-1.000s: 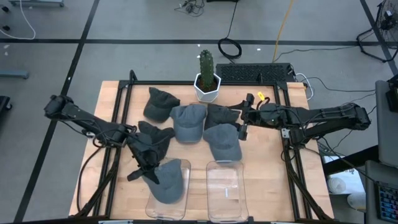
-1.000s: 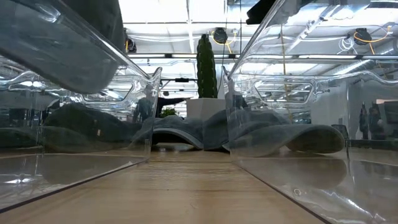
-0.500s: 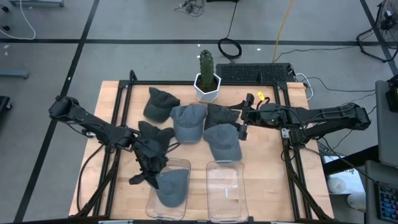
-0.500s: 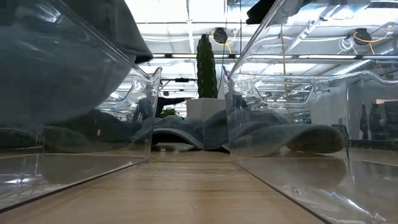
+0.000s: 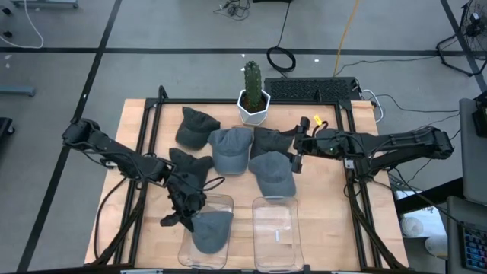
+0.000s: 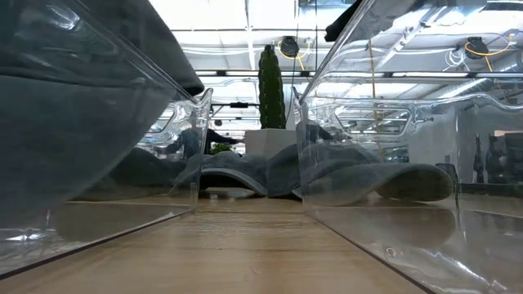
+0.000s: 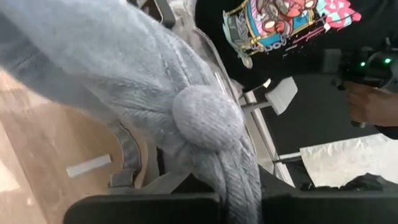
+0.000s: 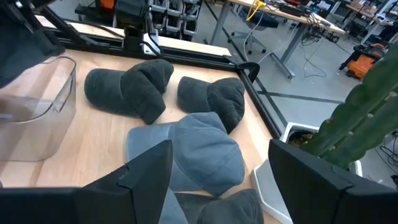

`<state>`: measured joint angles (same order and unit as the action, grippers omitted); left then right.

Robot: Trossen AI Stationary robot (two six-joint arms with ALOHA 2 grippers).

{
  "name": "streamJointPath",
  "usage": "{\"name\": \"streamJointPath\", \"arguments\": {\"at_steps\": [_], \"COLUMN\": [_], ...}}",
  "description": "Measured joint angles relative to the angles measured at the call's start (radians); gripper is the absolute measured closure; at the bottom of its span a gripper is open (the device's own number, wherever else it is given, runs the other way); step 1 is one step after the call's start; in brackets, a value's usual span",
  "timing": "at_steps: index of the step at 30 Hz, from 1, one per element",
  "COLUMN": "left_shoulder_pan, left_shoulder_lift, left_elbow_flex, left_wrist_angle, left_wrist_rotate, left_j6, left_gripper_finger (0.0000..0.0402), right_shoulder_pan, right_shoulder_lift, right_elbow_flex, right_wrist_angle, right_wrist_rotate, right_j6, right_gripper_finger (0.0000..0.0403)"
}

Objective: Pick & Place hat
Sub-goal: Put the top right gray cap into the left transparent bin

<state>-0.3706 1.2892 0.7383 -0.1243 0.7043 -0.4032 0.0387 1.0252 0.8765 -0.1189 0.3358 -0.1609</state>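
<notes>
My left gripper point(image 5: 185, 213) is shut on a grey hat point(image 5: 211, 230), which sits low inside the left clear bin point(image 5: 228, 199). The low view shows the hat point(image 6: 73, 139) filling that bin behind its wall. Several more grey and dark hats point(image 5: 230, 148) lie flat on the table's middle. My right gripper point(image 5: 297, 154) is open and hovers at the right edge of that group. Its wrist view shows the blue-grey hat point(image 8: 193, 149) just ahead of its spread fingers point(image 8: 149, 168). My left gripper pinches a bunched fold of the hat's crown point(image 7: 242, 186), just beside the top button point(image 7: 208, 118), between its two fingers. It comes slanting down from the table's far left. The hat hangs below the fingers inside the bin. Whether it rests on the bin's floor I cannot tell.
A second clear bin point(image 5: 255, 228) stands to the right of the first, near the table's near edge. A potted cactus point(image 5: 253, 95) and a keyboard point(image 5: 312, 90) stand at the far edge. A black frame point(image 5: 152, 122) runs around the work area.
My left gripper has moved down and toward the table's near edge, still shut on the hat. The hat has gone a little lower into the left bin. The right arm has kept still.
</notes>
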Motion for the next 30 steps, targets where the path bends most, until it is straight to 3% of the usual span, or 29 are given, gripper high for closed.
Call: {"name": "streamJointPath", "arguments": {"at_steps": [4,8,13,19,30], "left_shoulder_pan": [0.003,0.024,0.039,0.06,-0.015], "left_shoulder_lift": [-0.001,-0.001,-0.013,-0.015,-0.08], "left_elbow_flex": [0.0,0.0,0.0,0.0,0.0], "left_wrist_angle": [-0.03,-0.089,-0.089,-0.095,0.012], "left_wrist_rotate": [-0.049,-0.097,-0.096,-0.108,-0.112], "left_j6": [-0.06,-0.236,-0.331,-0.651,-0.659], "left_gripper_finger": [0.0401,0.0401,0.0401,0.0401,0.0401], "right_shoulder_pan": [0.0,0.0,0.0,0.0,0.0], "right_shoulder_lift": [0.0,-0.001,0.0,0.0,0.0], "right_elbow_flex": [-0.008,-0.008,-0.008,-0.008,-0.008], "right_wrist_angle": [0.034,0.043,0.042,0.041,0.04], "right_wrist_rotate": [0.0,0.001,0.001,0.001,0.002], "right_j6": [0.0,-0.011,-0.012,-0.011,-0.015], "right_gripper_finger": [0.0149,0.0149,0.0149,0.0149,0.0149]}}
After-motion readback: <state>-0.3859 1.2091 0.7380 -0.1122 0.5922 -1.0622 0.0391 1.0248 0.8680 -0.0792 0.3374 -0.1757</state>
